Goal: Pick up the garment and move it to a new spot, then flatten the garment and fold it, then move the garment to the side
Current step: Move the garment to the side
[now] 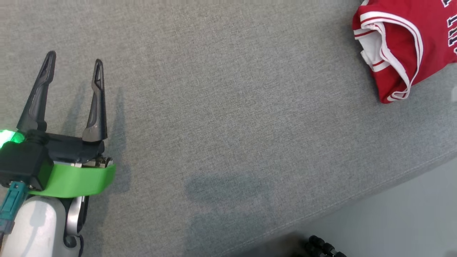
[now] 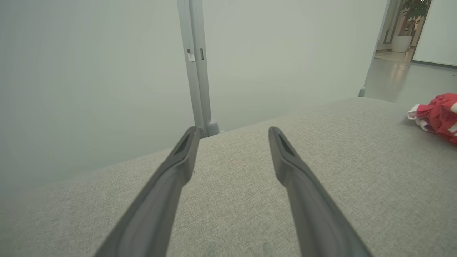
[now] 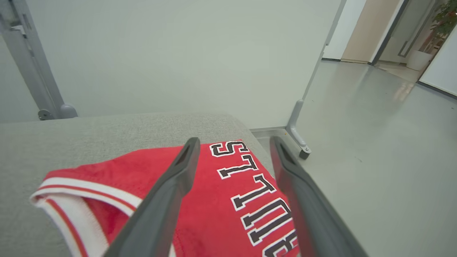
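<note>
The garment [image 1: 403,46] is a red jersey with white trim, folded, lying at the far right of the grey cushioned surface [image 1: 228,117]. Black-and-white lettering on the garment [image 3: 228,207] shows in the right wrist view. My right gripper [image 3: 234,144] hangs open just above it, fingers spread, holding nothing. My left gripper [image 1: 75,59] is open at the lower left of the head view, far from the jersey. From the left wrist camera, my left gripper [image 2: 232,132] stands open over bare fabric, with the garment [image 2: 437,116] at the far right.
The surface's front edge [image 1: 357,203] runs diagonally at the lower right, with pale floor [image 1: 410,221] beyond. A dark wheeled base part [image 1: 321,248] shows at the bottom. A grey partition wall with a post [image 2: 196,71] stands behind the surface.
</note>
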Robot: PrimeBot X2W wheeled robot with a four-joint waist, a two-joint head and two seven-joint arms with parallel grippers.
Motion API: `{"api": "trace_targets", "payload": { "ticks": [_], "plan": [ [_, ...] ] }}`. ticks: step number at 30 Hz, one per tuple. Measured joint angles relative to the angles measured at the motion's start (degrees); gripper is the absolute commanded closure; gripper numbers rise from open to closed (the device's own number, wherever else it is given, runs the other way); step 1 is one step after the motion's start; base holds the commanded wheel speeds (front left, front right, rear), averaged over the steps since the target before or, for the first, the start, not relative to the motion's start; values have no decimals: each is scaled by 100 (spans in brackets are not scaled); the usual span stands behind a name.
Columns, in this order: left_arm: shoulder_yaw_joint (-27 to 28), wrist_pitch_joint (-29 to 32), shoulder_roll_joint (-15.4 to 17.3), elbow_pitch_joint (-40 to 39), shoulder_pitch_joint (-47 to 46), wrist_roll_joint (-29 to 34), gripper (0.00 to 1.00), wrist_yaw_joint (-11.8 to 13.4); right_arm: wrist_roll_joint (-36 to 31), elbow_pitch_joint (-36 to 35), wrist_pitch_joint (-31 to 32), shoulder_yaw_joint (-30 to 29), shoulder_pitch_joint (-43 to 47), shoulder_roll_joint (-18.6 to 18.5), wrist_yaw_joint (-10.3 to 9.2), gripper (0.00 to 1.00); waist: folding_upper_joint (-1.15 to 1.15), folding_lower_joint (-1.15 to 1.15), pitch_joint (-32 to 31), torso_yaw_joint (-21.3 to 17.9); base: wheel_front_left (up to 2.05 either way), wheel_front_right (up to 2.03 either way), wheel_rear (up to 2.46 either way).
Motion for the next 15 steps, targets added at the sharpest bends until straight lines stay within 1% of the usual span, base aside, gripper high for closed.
{"api": "trace_targets", "payload": {
  "ticks": [4, 8, 10, 15],
  "plan": [
    [94, -158, -115, 175, 244, -122, 0, 137, -382, -762, -2, -210, 527, 495, 0, 0, 0, -1, -318, 46, 0, 0, 0],
    [180, -307, -202, 319, 428, -242, 0, 223, -622, -1349, -3, -215, 997, 948, 0, 0, 0, -1, -628, 148, 0, 0, 0],
    [226, -352, -222, 385, 531, -303, 0, 266, -722, -1583, 10, -154, 1189, 1122, 0, 0, 0, -1, -770, 221, 0, 0, 0],
    [304, -434, -299, 466, 777, -376, 0, 383, -876, -2030, 169, 94, 1594, 1389, 0, 0, 0, -1, -1065, 481, 0, 0, 0]
  ]
}}
